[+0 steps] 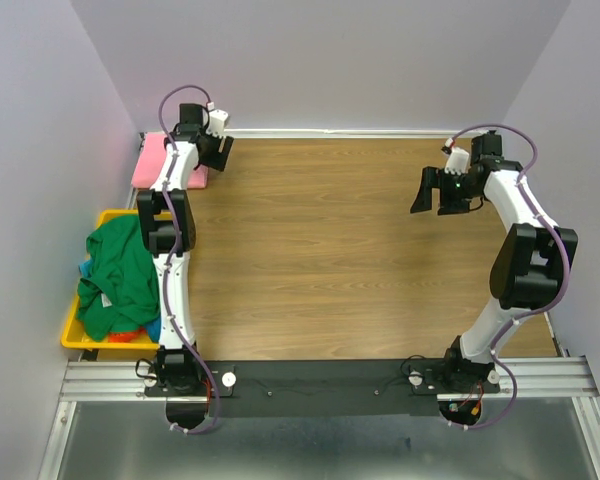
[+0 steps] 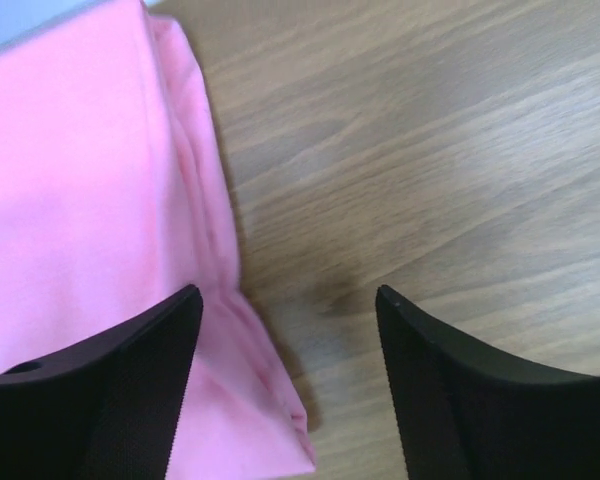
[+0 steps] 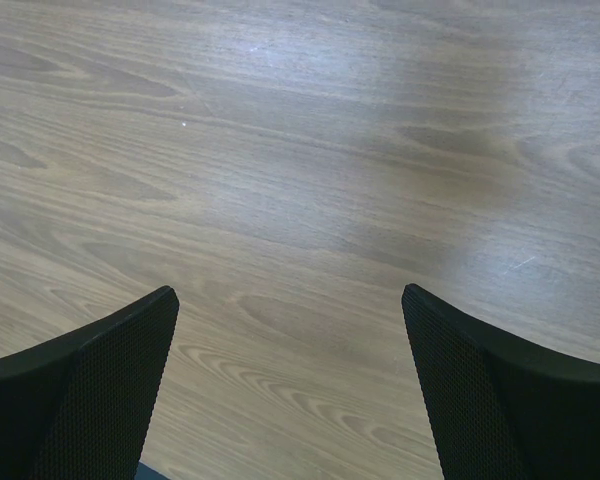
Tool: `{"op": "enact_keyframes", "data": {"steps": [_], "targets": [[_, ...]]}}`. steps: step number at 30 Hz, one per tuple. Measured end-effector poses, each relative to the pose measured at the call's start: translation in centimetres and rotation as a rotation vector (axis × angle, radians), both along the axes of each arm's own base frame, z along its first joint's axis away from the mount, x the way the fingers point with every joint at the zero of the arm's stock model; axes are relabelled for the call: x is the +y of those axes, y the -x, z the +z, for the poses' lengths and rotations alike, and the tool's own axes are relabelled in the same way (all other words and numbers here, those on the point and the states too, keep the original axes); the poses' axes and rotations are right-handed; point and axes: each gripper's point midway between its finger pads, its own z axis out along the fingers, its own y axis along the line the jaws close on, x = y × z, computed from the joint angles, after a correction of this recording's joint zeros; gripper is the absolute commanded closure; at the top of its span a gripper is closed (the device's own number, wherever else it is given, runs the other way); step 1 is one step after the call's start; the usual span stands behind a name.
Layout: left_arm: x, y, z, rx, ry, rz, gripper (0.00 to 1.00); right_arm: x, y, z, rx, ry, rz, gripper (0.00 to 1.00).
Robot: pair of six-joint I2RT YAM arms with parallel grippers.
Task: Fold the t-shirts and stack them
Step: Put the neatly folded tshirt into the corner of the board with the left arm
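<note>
A folded pink t-shirt (image 1: 152, 160) lies at the far left corner of the table; it also fills the left of the left wrist view (image 2: 80, 190). My left gripper (image 1: 218, 150) is open and empty, just above the shirt's right edge (image 2: 289, 300). A green t-shirt (image 1: 118, 275) is heaped in the yellow bin (image 1: 73, 340), with bits of blue (image 1: 154, 328) and orange (image 1: 132, 336) cloth under it. My right gripper (image 1: 437, 192) is open and empty over bare wood (image 3: 290, 300) at the far right.
The yellow bin stands on the table's near left corner. Walls close the back and both sides. A metal rail (image 1: 320, 378) carrying both arm bases runs along the near edge.
</note>
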Motion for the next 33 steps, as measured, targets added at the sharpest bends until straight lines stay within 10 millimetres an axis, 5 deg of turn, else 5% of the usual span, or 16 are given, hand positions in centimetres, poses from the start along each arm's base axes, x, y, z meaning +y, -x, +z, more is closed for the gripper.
{"op": "enact_keyframes", "data": {"steps": [2,4,8,13,15,17,20,24,27,30,33], "targets": [[-0.4,-0.1,2.0,-0.029,-0.006,-0.012,0.02,0.0,-0.2,0.3,-0.008,0.002,0.003,0.0],[-1.0,-0.2,5.8,-0.091,-0.01,-0.029,0.01,-0.1,-0.6,0.8,-0.024,0.007,0.009,0.0],[-2.9,0.4,16.4,-0.272,-0.006,-0.071,0.02,-0.3,-1.2,1.7,-0.057,0.018,0.019,0.0],[-7.3,5.8,31.0,-0.531,0.021,-0.166,0.02,-0.4,-1.6,2.1,-0.075,0.025,0.028,0.0],[-9.0,8.7,32.9,-0.559,0.025,-0.209,0.02,-0.4,-1.6,2.1,-0.077,0.027,0.031,0.0],[-10.8,11.5,32.9,-0.564,0.041,-0.259,0.02,-0.3,-0.9,1.8,-0.069,0.028,0.035,0.0],[-12.2,14.8,28.3,-0.465,0.057,-0.301,0.02,-0.1,1.1,1.3,-0.049,0.028,0.041,0.0],[-12.1,19.4,16.5,-0.216,0.072,-0.303,0.01,0.2,4.0,1.1,-0.035,0.031,0.052,0.0],[-11.7,23.2,10.4,-0.066,0.076,-0.297,0.02,0.4,6.0,0.8,-0.031,0.033,0.06,0.0],[-11.7,25.8,8.3,-0.019,0.082,-0.298,0.02,0.6,7.7,0.3,-0.017,0.034,0.066,0.0],[-11.8,26.6,9.5,-0.073,0.091,-0.298,0.02,0.8,9.1,-0.1,-0.009,0.034,0.069,0.0]]}}
